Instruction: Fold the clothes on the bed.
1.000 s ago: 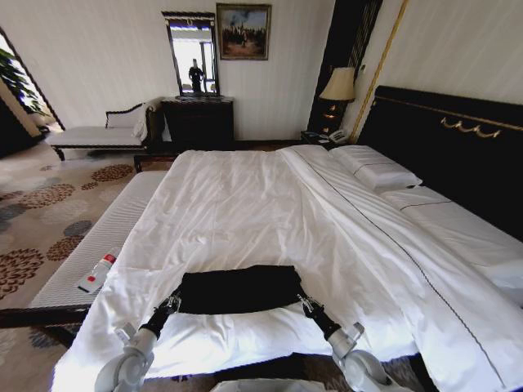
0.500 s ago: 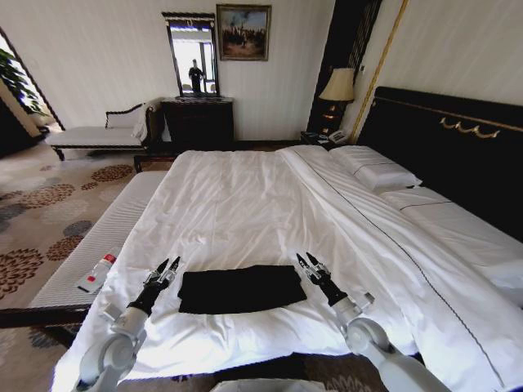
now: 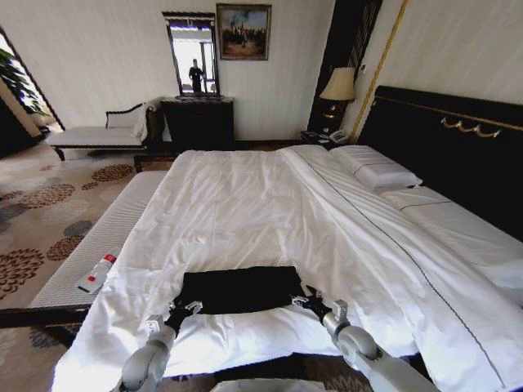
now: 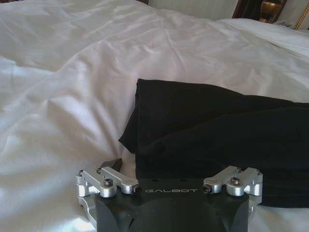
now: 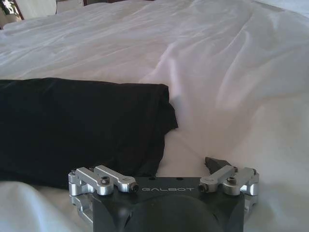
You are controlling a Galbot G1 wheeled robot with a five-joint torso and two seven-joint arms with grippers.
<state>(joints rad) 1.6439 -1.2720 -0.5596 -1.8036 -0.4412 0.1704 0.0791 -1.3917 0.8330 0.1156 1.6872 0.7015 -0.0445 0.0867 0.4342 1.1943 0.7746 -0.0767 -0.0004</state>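
The clothes (image 3: pixel 241 290) are a black shirt folded into a flat rectangle near the foot of the bed (image 3: pixel 245 204), which has white sheets. My left gripper (image 3: pixel 185 308) sits low at the shirt's near left corner and my right gripper (image 3: pixel 301 300) at its near right corner. In the left wrist view the clothes (image 4: pixel 222 130) lie just ahead of the open left gripper (image 4: pixel 169 169), with one fingertip (image 4: pixel 113 164) on the sheet beside the cloth. In the right wrist view the right gripper (image 5: pixel 166 166) is open at the edge of the clothes (image 5: pixel 82 125), one fingertip (image 5: pixel 215 163) on the sheet.
A white ribbed bench (image 3: pixel 98 245) runs along the bed's left side with a small bottle (image 3: pixel 96 273) on it. Pillows (image 3: pixel 384 173) and the dark headboard (image 3: pixel 458 139) are at the right. A chaise (image 3: pixel 98 135) and a dark dresser (image 3: pixel 198 122) stand by the far wall.
Half a second ago both grippers were raised and apart on either side of the shirt. They have come back down to its near corners. The shirt has not shifted.
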